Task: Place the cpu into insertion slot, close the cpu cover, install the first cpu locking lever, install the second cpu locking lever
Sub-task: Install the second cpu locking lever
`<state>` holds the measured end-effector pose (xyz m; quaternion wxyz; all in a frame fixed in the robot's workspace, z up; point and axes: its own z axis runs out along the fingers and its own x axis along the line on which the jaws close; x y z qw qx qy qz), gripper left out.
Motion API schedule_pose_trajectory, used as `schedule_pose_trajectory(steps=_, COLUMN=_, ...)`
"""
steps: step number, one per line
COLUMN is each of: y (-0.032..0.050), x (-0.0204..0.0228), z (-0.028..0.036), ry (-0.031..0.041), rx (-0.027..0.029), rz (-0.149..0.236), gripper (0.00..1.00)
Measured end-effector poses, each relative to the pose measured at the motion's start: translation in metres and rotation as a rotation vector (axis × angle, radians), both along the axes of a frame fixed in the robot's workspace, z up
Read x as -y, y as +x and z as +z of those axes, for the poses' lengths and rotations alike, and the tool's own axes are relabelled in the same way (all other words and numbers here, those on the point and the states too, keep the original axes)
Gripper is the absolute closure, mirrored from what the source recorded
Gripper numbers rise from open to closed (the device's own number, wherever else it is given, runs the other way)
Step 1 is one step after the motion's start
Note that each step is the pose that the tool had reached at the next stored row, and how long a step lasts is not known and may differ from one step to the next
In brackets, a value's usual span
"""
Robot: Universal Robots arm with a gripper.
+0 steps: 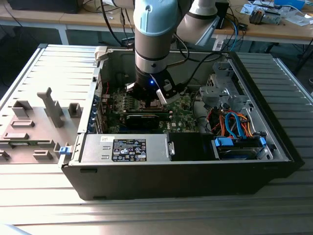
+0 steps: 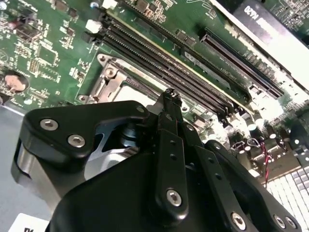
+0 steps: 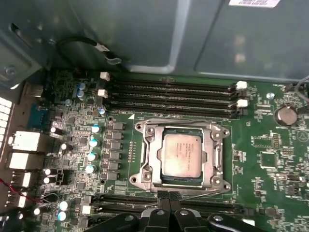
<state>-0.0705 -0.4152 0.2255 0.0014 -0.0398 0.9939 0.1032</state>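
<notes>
Just beside the pressed-together tool (image 3: 166, 200), the cpu (image 3: 181, 153) sits under the cpu cover (image 3: 150, 153).

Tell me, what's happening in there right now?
Black gripper fingertips together, empty, beside socket. Silver-grey square cpu seated, silvery metal cpu cover closed around it. Nothing obstructing.

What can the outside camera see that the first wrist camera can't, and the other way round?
The exterior view takes in the whole open computer case, the arm reaching down into it, and the blue cables. The first wrist view looks close at the cpu lying in the insertion slot, with the cpu cover shut around it. Both share the green board and the gripper.
</notes>
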Motion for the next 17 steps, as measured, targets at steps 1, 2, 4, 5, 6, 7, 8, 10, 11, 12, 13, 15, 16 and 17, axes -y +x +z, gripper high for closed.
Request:
schedule_pose_trajectory(steps=1, y=-0.0001, x=0.0, z=-0.002, ry=0.0001, rx=0.0, rz=0.0, gripper=0.89)
schedule_pose_trajectory(steps=2, y=-0.0023, x=0.0, z=-0.0039, ry=0.0001, rx=0.0, rz=0.0, gripper=0.89)
schedule_pose_trajectory(steps=4, y=-0.011, x=0.0, z=-0.0067, ry=0.0001, rx=0.0, rz=0.0, gripper=0.89)
schedule_pose_trajectory(steps=5, y=-0.0136, x=0.0, z=-0.0087, ry=0.0003, rx=0.0, rz=0.0, gripper=0.89)
schedule_pose_trajectory(steps=6, y=-0.0148, x=0.0, z=-0.012, ry=0.0003, rx=0.0, rz=0.0, gripper=0.89)
schedule_pose_trajectory(steps=7, y=-0.0155, x=0.0, z=-0.014, ry=0.0003, rx=0.0, rz=0.0, gripper=0.89)
schedule_pose_trajectory(steps=8, y=-0.0165, x=0.0001, z=-0.0154, ry=0.0003, rx=0.0, rz=0.001, gripper=0.89)
schedule_pose_trajectory(steps=10, y=-0.0237, x=0.0002, z=-0.0163, ry=0.0065, rx=0.0, rz=0.002, gripper=0.89)
schedule_pose_trajectory(steps=11, y=-0.0254, x=0.0002, z=-0.0163, ry=0.013, rx=0.0, rz=0.002, gripper=0.89)
schedule_pose_trajectory(steps=12, y=-0.0266, x=0.0005, z=-0.0164, ry=0.019, rx=0.0, rz=0.002, gripper=0.89)
schedule_pose_trajectory(steps=13, y=-0.027, x=0.0007, z=-0.0166, ry=0.0222, rx=0.0, rz=0.003, gripper=0.89)
schedule_pose_trajectory(steps=15, y=-0.0278, x=0.0015, z=-0.0179, ry=0.0266, rx=0.0001, rz=0.003, gripper=0.89)
schedule_pose_trajectory(steps=16, y=-0.0278, x=0.0019, z=-0.019, ry=0.027, rx=0.0, rz=0.003, gripper=0.89)
schedule_pose_trajectory(steps=17, y=-0.0279, x=0.0024, z=-0.0204, ry=0.0271, rx=0.0, rz=0.003, gripper=0.89)
